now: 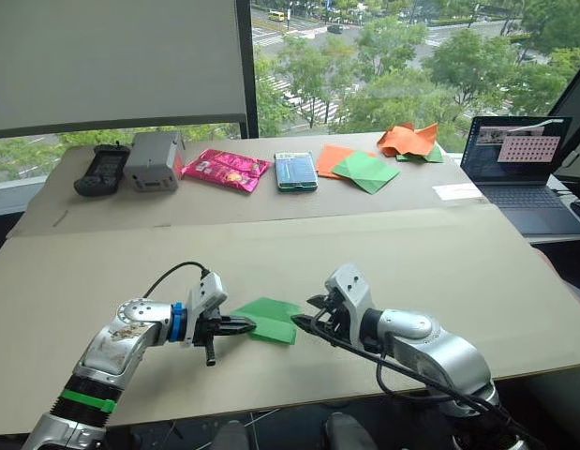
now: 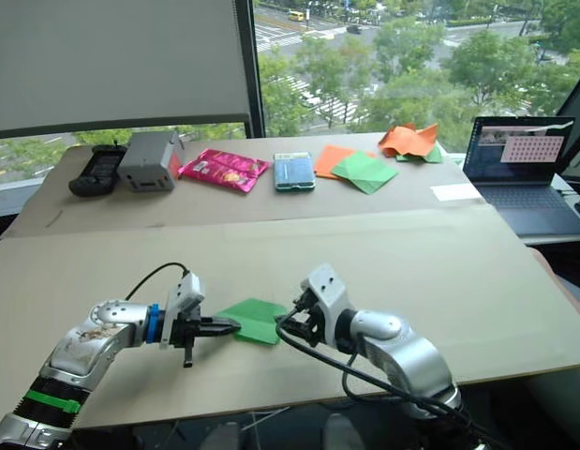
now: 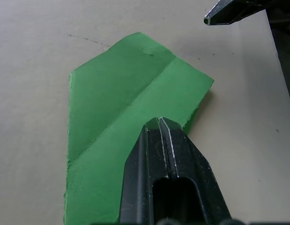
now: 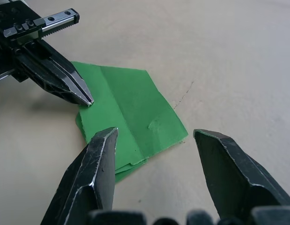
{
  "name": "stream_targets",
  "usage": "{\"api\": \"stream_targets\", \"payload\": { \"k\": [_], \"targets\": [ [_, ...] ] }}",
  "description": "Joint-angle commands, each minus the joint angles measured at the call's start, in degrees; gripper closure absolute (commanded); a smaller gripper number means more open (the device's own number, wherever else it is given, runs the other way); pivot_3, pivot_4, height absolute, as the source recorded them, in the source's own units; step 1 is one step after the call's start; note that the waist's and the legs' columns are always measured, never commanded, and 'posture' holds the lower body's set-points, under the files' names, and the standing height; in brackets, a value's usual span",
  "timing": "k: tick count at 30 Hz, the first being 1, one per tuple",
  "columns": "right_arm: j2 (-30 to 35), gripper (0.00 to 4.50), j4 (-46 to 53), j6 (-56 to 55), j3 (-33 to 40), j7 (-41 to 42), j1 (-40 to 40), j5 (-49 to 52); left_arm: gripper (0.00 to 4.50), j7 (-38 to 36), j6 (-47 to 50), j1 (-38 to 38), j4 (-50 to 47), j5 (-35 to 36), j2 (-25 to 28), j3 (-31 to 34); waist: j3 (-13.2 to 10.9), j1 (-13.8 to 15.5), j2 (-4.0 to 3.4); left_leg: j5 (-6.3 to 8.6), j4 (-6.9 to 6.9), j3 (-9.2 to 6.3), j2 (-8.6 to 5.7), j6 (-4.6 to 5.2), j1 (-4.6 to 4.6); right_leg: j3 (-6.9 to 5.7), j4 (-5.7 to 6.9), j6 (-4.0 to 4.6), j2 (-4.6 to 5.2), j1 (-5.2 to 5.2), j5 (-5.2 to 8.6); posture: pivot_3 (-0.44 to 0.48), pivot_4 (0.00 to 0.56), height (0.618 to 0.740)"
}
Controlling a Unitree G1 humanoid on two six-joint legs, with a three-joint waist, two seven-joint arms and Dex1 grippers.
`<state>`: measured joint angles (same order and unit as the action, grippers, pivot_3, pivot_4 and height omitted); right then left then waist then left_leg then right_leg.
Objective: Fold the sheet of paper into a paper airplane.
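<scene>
paper airplane (image 1: 268,319) between grippers, apparently touching left gripper (image 1: 248,324)

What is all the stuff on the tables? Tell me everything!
Folded paper: 1, green, near table, between the pincers.
Remote: 1, black, far table.
Box: 1, grey, beside remote.
Snack packet: 1, pink.
Small pack: 1, teal.
Flat sheets: 2, orange and green, overlapping.
Crumpled paper: 1, orange.
Laptop: 1, dark, right side.
Left pincer: shut, tip on the folded paper.
Right pincer: open.
</scene>
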<state>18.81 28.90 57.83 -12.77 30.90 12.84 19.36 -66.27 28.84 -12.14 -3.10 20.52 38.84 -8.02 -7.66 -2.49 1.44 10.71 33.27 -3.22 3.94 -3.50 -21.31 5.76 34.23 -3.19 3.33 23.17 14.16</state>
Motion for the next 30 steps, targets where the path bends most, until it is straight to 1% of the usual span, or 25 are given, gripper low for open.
{"api": "stream_targets", "payload": {
  "k": [1, 11, 15, 19, 25, 30],
  "targets": [
    [-0.2, 1.61, 0.3, 1.1, 1.5, -0.4, 1.4, 1.9, 4.50, 0.3, 0.4, 0.7, -2.8, 1.2, 0.8, 1.4, 0.0, 0.1, -0.01, 0.00, 0.01, 0.00, 0.00, 0.00, -0.01, 0.00, -0.01, 0.00, 0.00, 0.00, 0.00, 0.000, 0.150, 0.725],
    [-2.1, 1.61, -5.0, -0.3, 0.5, -1.0, 2.5, 2.7, 4.50, 1.5, 1.1, 2.5, -4.2, 1.4, 0.9, 2.1, 0.0, 0.0, -0.03, 0.01, 0.00, 0.00, 0.00, -0.02, -0.01, 0.00, -0.05, 0.00, 0.01, 0.03, 0.00, 0.000, 0.150, 0.725],
    [-4.5, 1.61, -7.8, 0.5, 2.2, -1.1, 3.2, 4.6, 4.50, 1.9, 1.2, 2.3, -4.3, 1.3, 0.7, 1.9, 0.0, -0.1, -0.03, 0.01, -0.01, 0.00, 0.00, -0.02, -0.01, 0.00, -0.05, 0.00, 0.00, 0.03, 0.00, 0.000, 0.150, 0.725],
    [-6.3, 1.61, -9.1, 3.9, 4.7, 0.1, 3.7, 9.0, 4.50, 2.1, 1.3, 2.0, -4.4, 1.3, 0.5, 1.6, 0.0, 0.0, -0.04, 0.01, -0.01, 0.00, 0.00, -0.01, -0.02, 0.00, -0.05, 0.00, 0.00, 0.02, 0.00, 0.000, 0.150, 0.725],
    [-8.7, 1.61, -11.4, 5.9, 8.3, -1.7, 4.6, 12.0, 4.50, 2.1, 1.2, 2.0, -4.3, 1.3, 0.6, 1.6, 0.0, -0.1, -0.05, 0.01, -0.02, -0.01, 0.00, -0.02, -0.02, 0.00, -0.04, 0.00, 0.00, 0.03, 0.00, 0.000, 0.150, 0.725],
    [-8.0, 1.61, -11.7, 5.3, 7.6, -1.8, 4.8, 11.7, 4.50, 2.2, 1.1, 2.0, -4.3, 1.2, 0.6, 1.6, 0.0, -0.1, -0.07, 0.01, -0.02, -0.01, 0.00, -0.02, -0.02, 0.00, -0.04, 0.00, 0.00, 0.03, 0.00, 0.000, 0.150, 0.725]
  ]
}}
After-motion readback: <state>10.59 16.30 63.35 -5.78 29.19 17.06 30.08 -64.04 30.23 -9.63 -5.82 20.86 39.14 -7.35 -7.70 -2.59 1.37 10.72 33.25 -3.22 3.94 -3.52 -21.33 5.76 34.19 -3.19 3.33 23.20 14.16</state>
